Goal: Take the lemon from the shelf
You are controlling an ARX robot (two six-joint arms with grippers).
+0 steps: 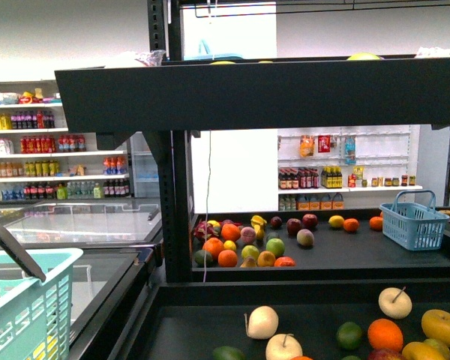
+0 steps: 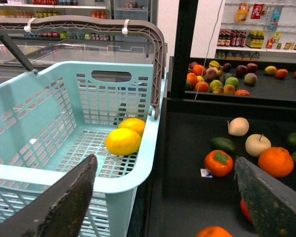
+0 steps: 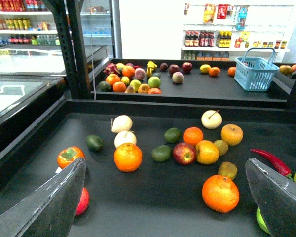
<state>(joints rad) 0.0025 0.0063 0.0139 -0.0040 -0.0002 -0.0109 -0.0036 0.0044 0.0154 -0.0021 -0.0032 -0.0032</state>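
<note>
Presently, left to right:
Basket: teal basket (image 2: pixel 64 123) beside the shelf (image 1: pixel 172 195), holding 2 yellow fruits; the nearer one reads as a lemon (image 2: pixel 122 141), touching the second behind it.
Left hand (image 2: pixel 167 197): fingers spread apart, empty, above basket rim and tray edge.
Lower tray: apples, oranges, limes, loose.
Right hand (image 3: pixel 172 197): fingers apart, empty, over the tray.
Rear tray: blue basket (image 1: pixel 414 220), far right.

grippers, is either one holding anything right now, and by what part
Nothing is held. The left gripper is open over the basket edge; the right gripper is open above the tray fruit.
</note>
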